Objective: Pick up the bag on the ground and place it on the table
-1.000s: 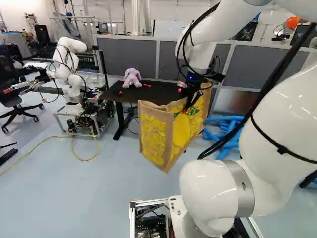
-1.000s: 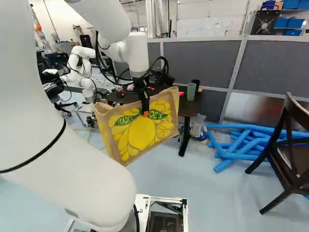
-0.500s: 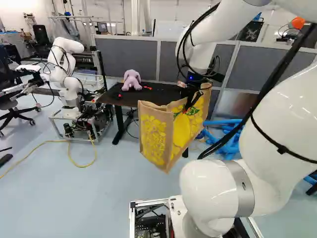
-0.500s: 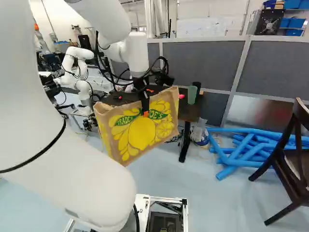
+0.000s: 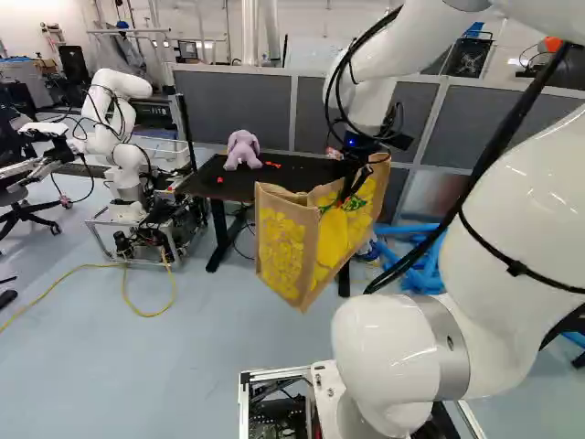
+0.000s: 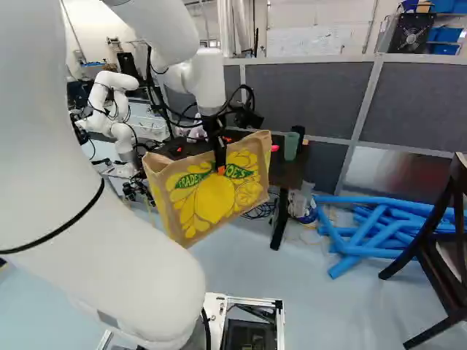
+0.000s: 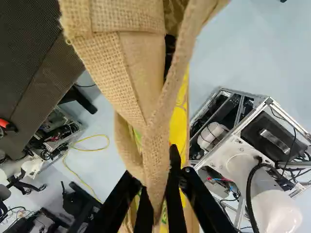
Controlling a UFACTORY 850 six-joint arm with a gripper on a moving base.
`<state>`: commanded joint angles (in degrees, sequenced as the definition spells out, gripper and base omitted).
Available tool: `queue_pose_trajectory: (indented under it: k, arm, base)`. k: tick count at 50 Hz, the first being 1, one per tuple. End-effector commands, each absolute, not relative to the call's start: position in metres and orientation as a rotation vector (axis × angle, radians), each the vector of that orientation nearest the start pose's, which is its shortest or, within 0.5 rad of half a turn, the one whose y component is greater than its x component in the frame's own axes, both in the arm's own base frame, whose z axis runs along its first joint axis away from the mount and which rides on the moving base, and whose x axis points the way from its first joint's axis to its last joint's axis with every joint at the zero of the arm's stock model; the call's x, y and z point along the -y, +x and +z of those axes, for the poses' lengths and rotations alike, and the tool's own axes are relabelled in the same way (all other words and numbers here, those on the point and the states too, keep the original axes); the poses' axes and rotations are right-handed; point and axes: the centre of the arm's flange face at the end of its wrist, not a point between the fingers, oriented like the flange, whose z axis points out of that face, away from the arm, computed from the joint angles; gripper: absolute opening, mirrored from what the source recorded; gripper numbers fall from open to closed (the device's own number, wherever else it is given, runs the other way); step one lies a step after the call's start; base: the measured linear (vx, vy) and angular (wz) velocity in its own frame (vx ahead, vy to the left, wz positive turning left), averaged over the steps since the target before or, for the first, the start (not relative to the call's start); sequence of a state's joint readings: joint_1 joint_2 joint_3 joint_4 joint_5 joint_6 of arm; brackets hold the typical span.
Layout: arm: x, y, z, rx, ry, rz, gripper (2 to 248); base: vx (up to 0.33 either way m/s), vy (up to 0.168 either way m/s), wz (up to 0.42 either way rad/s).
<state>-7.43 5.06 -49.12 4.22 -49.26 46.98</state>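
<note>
Gripper [image 6: 220, 168] stands clamped on the top edge of the bag [image 6: 211, 200], which hangs in the air on the table's [image 5: 212, 187] near side; atop the table sits a toy [image 5: 242, 150].

Passage above table [image 5: 212, 187], between plush toy [image 5: 242, 150] and green cup [image 6: 291, 146]; blue tubes [image 6: 376, 252] obstruct floor [image 6: 321, 313] beside table.

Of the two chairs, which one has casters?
The dark office chair at the far left of the left base view: casters end its star base, while the wooden chair in the right base view has straight legs.
</note>
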Motion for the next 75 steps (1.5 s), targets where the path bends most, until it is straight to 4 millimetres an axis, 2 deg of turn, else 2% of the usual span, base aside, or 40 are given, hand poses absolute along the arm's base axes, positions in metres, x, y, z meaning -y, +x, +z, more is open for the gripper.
queue_pose_trajectory:
  k: [14,42,75]
  arm:
    - [0.047,0.410,0.541,-1.453,-2.686,-0.101,26]
    - [0.044,0.410,0.582,-1.426,-2.669,-0.185,26]
    - [0.040,0.411,0.629,-1.402,-2.676,-0.186,26]
  base:
    - [0.000,0.000,0.000]
    - [0.000,0.000,0.000]
    - [0.000,0.000,0.000]
